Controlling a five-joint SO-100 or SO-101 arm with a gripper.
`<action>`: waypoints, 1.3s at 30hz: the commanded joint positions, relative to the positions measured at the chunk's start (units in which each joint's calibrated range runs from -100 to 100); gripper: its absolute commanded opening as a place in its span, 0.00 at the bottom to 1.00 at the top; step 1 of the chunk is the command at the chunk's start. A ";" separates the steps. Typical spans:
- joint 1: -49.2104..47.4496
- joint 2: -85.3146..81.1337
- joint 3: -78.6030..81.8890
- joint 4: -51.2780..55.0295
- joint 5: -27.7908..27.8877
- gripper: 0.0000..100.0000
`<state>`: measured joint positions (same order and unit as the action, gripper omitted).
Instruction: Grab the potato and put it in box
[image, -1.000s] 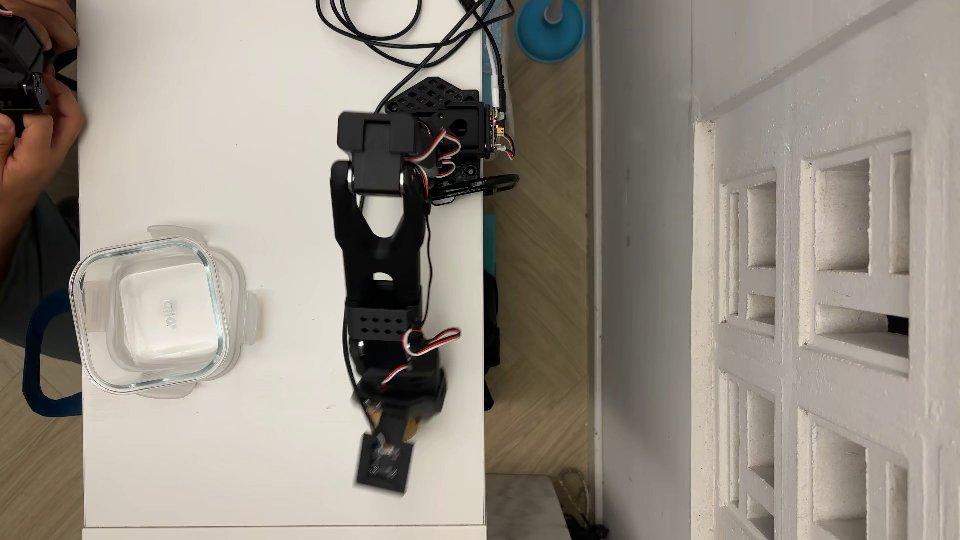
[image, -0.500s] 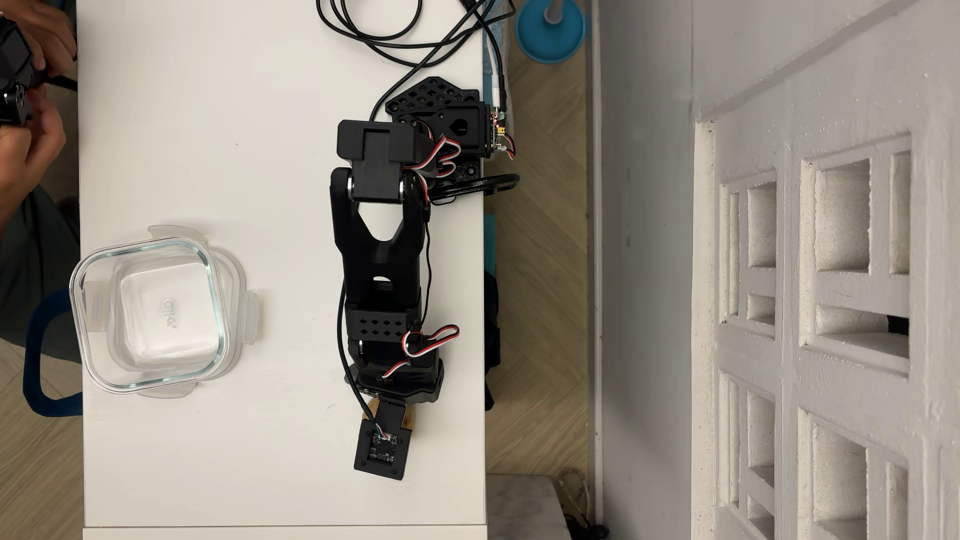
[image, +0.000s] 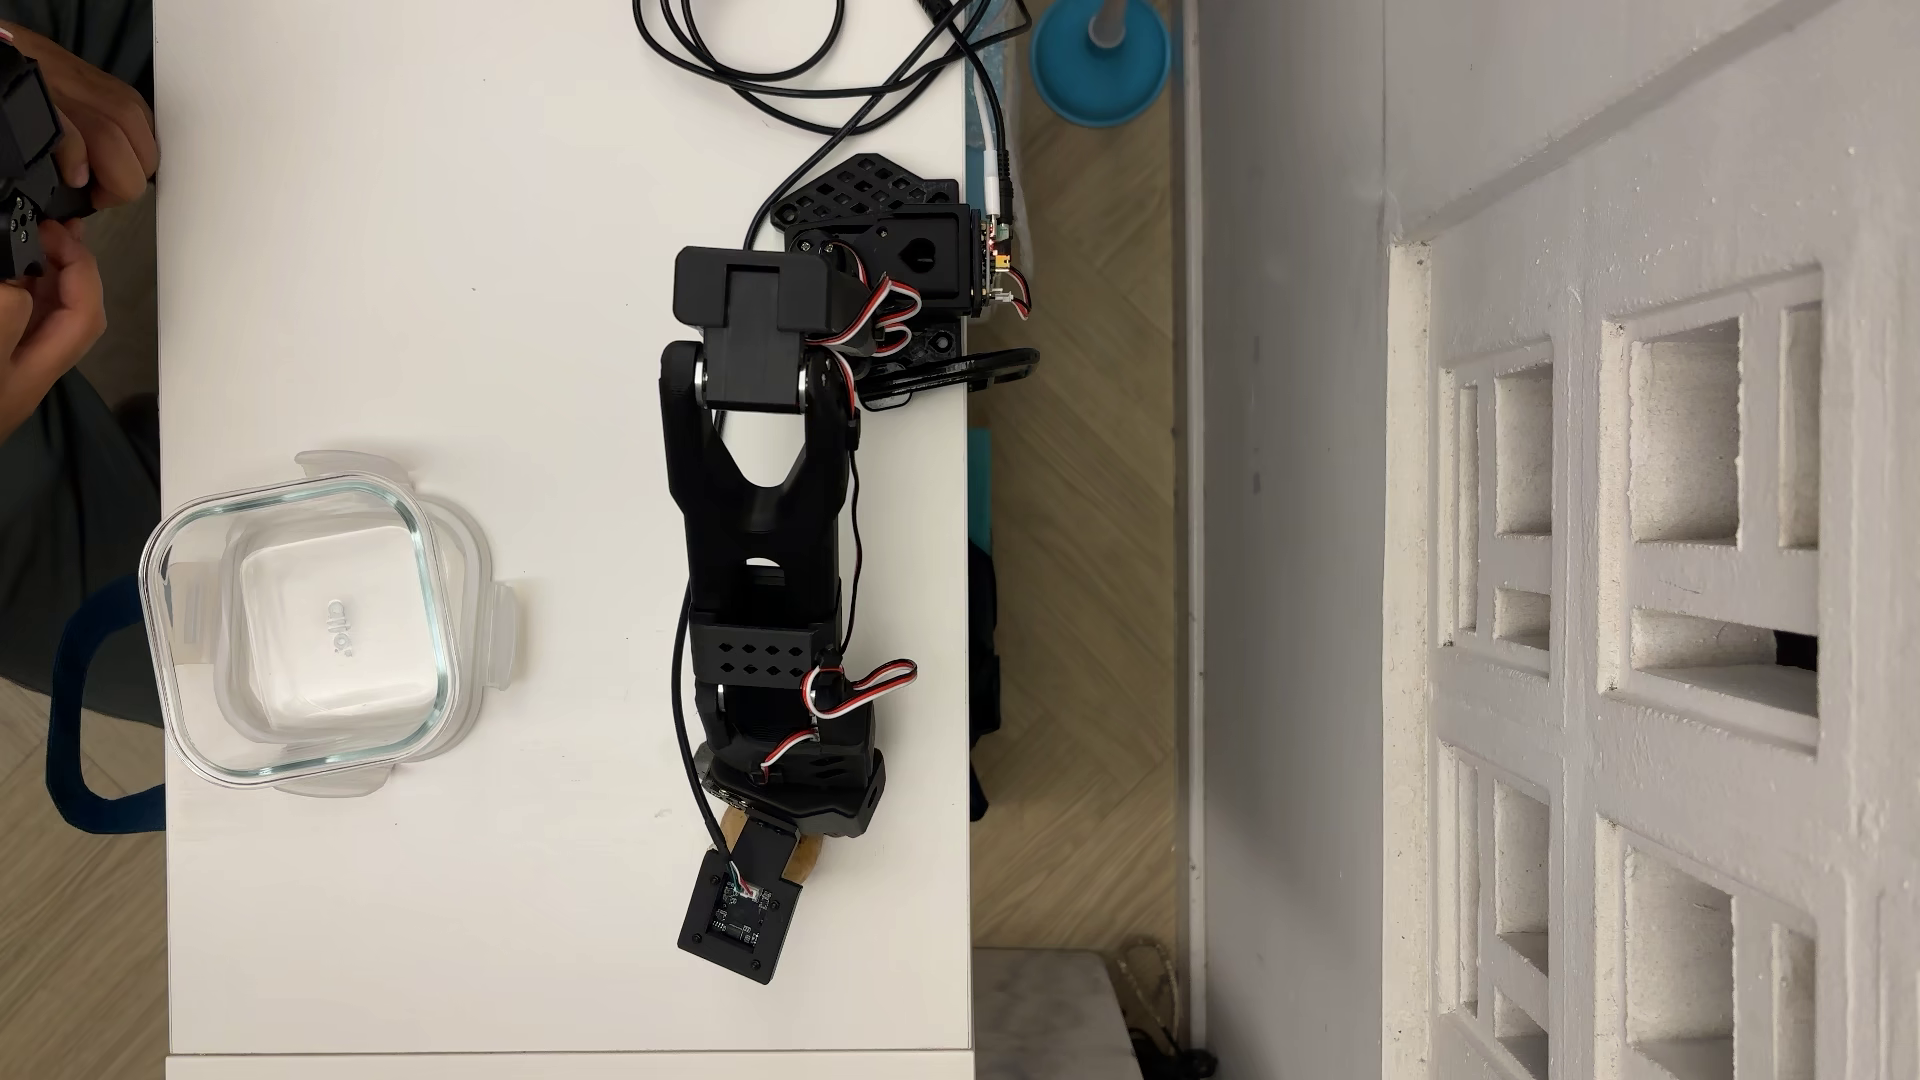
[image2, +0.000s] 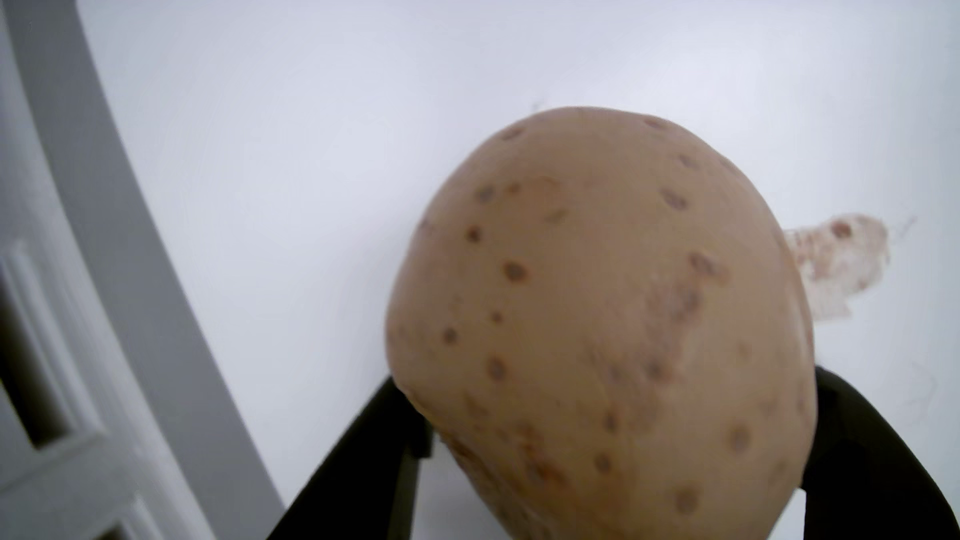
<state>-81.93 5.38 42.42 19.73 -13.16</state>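
Clamped between the two black fingers (image2: 358, 467) of the gripper (image2: 618, 457), the potato (image2: 613, 332) fills the wrist view, one finger pressing each flank and its speckled tan end pointing away from the camera. Seen from overhead, only small tan slivers of the potato (image: 802, 857) show on either side of the wrist camera mount (image: 740, 914), which covers the gripper (image: 767, 843) from above. Just past the potato, on the white table (image2: 311, 181), lies a faint reddish-brown smear (image2: 836, 259). Well apart from the gripper, across the table (image: 561, 312) toward the left of the overhead view, stands the box (image: 166, 623), a clear glass container on its clip lid. Farther still, at the upper left corner, a person's hands (image: 62, 208) hold a second black arm.
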 joint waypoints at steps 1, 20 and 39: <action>-0.84 -0.74 -1.80 -1.69 -0.39 0.35; -0.84 -0.40 -4.40 -5.00 -0.46 0.34; 0.83 -0.65 -5.44 -5.00 0.29 0.02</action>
<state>-81.93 5.75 40.43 15.92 -13.26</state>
